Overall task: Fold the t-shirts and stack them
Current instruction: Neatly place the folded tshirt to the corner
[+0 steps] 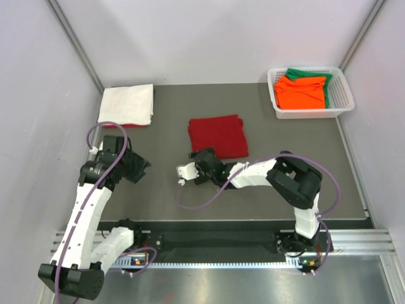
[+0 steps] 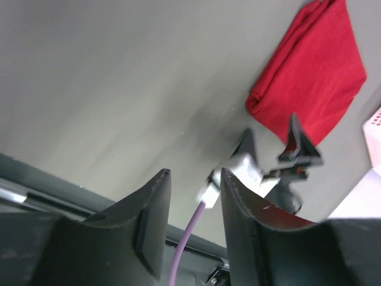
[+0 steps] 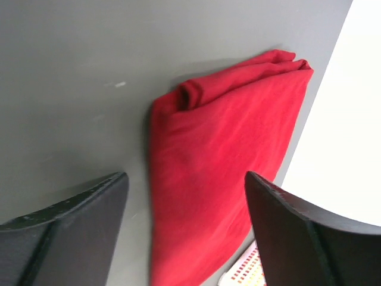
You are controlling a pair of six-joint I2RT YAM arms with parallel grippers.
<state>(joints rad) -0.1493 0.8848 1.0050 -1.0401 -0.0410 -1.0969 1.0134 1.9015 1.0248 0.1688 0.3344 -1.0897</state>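
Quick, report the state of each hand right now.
Left hand: partly open, holding nothing.
Right hand: wide open, holding nothing.

Dark red t-shirt [image 1: 218,135] lies folded flat on table [image 1: 158,107]

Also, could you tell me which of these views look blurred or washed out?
Top external: sharp and evenly lit, with only faint shadows. Left wrist: mostly clear, the dark red t-shirt fairly crisp, only the other gripper blurred. Right wrist: that shirt is fairly crisp, but the right edge of the picture is blown out white.
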